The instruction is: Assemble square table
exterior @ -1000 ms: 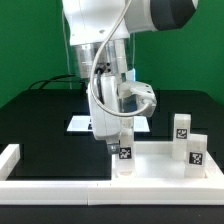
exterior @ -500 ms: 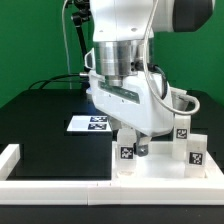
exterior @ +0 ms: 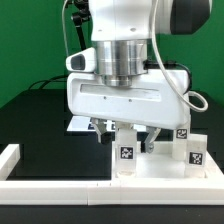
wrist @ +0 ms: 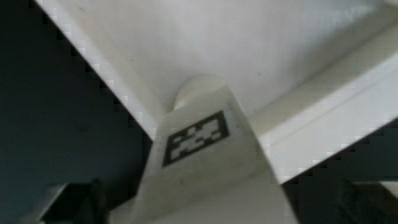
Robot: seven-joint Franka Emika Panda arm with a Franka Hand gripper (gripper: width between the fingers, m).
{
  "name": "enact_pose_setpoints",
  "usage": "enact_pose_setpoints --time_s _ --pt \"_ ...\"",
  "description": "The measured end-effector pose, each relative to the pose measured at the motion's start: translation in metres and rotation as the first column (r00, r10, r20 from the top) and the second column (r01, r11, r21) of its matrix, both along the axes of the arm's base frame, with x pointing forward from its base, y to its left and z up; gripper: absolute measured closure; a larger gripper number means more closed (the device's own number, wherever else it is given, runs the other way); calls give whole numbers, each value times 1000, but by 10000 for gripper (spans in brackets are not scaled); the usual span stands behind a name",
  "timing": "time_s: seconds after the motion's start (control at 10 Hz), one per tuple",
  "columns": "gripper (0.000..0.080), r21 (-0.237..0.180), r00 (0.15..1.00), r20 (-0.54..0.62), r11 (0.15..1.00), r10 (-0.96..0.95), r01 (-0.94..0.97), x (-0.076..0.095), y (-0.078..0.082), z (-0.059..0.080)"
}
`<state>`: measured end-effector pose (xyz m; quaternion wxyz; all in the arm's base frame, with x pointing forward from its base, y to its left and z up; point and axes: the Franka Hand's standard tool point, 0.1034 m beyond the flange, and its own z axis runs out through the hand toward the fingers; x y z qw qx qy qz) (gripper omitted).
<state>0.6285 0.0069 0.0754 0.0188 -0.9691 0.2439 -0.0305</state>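
Now the arm's wide white wrist housing faces the exterior camera squarely; half a second ago it was turned at an angle, and a second ago it was narrower in view and sat farther toward the exterior view's left. The gripper hangs low beneath that housing, just above and behind a tagged white leg, and its jaws are spread wide open, with a finger showing on either side of the leg. That leg stands upright, its long axis vertical, on the square table top, near the front edge of the black bench, just as it stood in both earlier frames. Its tag, a black-and-white square pattern, faces the exterior camera. In the wrist view the same leg fills the middle of the frame, running lengthwise away from the camera with its tag facing the lens, and the pale table top lies behind it. Two more legs stand upright near the bench's front corner at the exterior view's right, each showing a similar tag. The marker board lies flat farther back on the bench, mostly hidden by the arm. No readable writing or brand shows anywhere; only the coded tags.
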Motion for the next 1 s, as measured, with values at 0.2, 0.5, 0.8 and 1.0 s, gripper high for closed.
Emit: enact_pose_setpoints --time_s 0.2,0.5,0.8,1.0 --pt "151 -23 985 25 985 169 -169 5 0 3" --pt "275 -14 994 27 994 106 -106 5 0 3" --pt "506 4 995 22 995 -102 102 5 -2 2" --pt "506 18 965 14 965 -262 262 4 -4 2"
